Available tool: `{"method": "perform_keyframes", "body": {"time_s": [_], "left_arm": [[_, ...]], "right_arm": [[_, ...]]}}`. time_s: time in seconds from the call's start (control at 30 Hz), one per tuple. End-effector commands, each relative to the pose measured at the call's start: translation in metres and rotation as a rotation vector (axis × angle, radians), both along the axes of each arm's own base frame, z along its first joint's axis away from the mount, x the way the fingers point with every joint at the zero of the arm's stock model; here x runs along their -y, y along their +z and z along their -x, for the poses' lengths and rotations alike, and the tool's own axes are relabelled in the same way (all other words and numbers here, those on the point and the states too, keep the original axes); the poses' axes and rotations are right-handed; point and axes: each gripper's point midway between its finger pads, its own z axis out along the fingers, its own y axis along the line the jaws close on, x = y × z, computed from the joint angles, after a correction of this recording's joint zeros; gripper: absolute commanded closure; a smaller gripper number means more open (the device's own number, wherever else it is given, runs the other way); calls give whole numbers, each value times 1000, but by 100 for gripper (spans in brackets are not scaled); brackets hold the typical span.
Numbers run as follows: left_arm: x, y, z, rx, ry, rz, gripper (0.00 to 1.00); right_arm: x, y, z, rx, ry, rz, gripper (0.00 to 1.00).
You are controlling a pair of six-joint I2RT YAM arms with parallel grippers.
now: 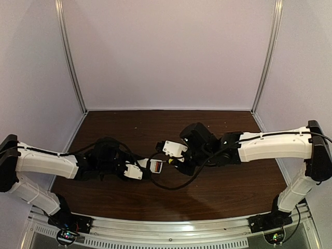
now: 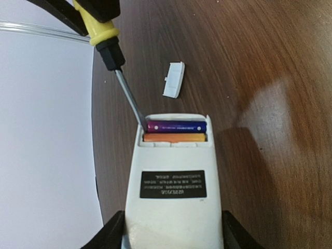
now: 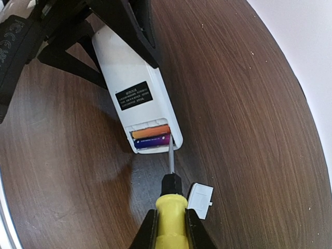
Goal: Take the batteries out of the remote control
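My left hand (image 2: 174, 236) grips the remote control (image 2: 174, 166) by its sides, label up, mid-bench (image 2: 270, 57). Right hand (image 3: 171, 231) is clamped on the yellow screwdriver (image 3: 171, 205), tip at the batteries (image 2: 176, 126) in the open bay. The lid (image 2: 174, 79) lies just beyond.

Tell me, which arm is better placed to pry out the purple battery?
Right. The right gripper holds the screwdriver, its tip at the purple battery; the left gripper is occupied clamping the remote.

White remote control (image 2: 174, 161), purple and orange batteries (image 2: 176, 126), yellow-handled screwdriver (image 2: 97, 28), dark brown wood-grain table (image 2: 259, 62)
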Motion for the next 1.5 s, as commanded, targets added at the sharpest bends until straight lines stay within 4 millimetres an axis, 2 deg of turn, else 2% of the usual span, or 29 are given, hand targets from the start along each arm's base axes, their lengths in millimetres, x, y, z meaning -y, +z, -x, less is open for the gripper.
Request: {"method": "perform_keyframes", "body": {"time_s": [0.0,0.83,1.47], "left_arm": [[14,37,-16,124,13,114,100],[1,30,-33,238,79,40,100],[0,28,-36,239,99,34,100]], "right_arm": [[1,-24,9,-74,20,34,100],[-11,-30,-7,-95,11,12,100],[-13,-38,-8,-118,0,21,100]]}}
